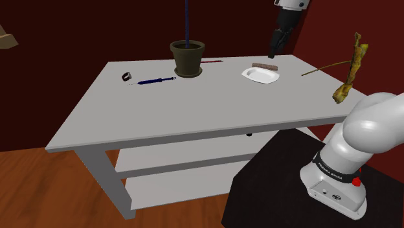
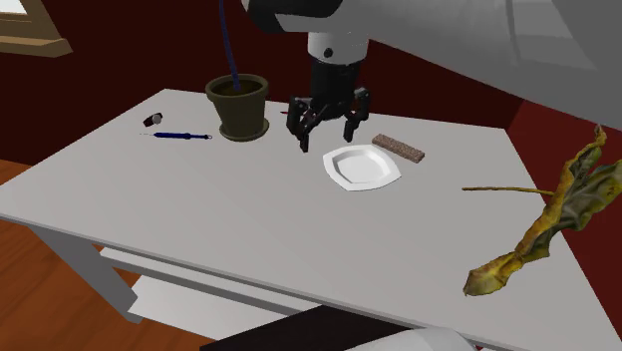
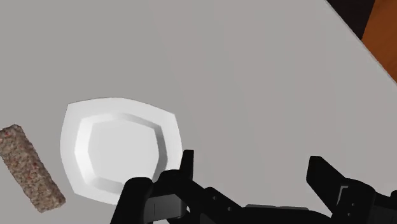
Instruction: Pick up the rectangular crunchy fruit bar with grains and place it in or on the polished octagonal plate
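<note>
Just above the grey table [image 2: 199, 199] the claw [image 2: 327, 135] hangs released, its two black fingers [image 3: 186, 167] spread with nothing between them. Close beside it lies the white octagonal plate [image 2: 362, 167], bare. Just past the plate from the claw, the speckled brown bar [image 2: 399, 149] lies flat on the table, apart from the rim. Only the plate lies between claw and bar. On the claw's other side stands a dark pot [image 2: 239, 105]; farther off lie a blue pen [image 2: 182, 136] and a small dark ring [image 2: 154, 120]. A withered yellow leaf [image 2: 543, 224] sits well beyond the bar. Dark red walls [image 2: 120, 50] and a wooden floor [image 2: 30, 289] surround the table.
</note>
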Controlling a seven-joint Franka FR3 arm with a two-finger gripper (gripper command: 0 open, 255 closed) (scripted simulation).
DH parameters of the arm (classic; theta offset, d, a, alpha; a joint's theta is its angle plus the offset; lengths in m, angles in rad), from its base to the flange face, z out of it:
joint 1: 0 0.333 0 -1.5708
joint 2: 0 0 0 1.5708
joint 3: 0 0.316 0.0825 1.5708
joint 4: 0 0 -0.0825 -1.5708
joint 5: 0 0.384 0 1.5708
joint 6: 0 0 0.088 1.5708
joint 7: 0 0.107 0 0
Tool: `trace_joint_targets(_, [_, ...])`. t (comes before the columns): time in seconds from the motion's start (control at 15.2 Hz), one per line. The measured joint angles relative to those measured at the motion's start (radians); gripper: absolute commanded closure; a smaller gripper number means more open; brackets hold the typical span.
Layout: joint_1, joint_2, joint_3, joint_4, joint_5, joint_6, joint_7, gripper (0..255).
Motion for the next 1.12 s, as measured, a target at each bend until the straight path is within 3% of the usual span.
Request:
trace_joint_targets(0.59, [-0.013, 0.277, -0.184, 0.15, -0.015, 0.087, -0.286, 0])
trace_joint_targets(1.12, [-0.039, 0.575, -0.304, 0.361, 0.07, 0.115, -0.553, 0])
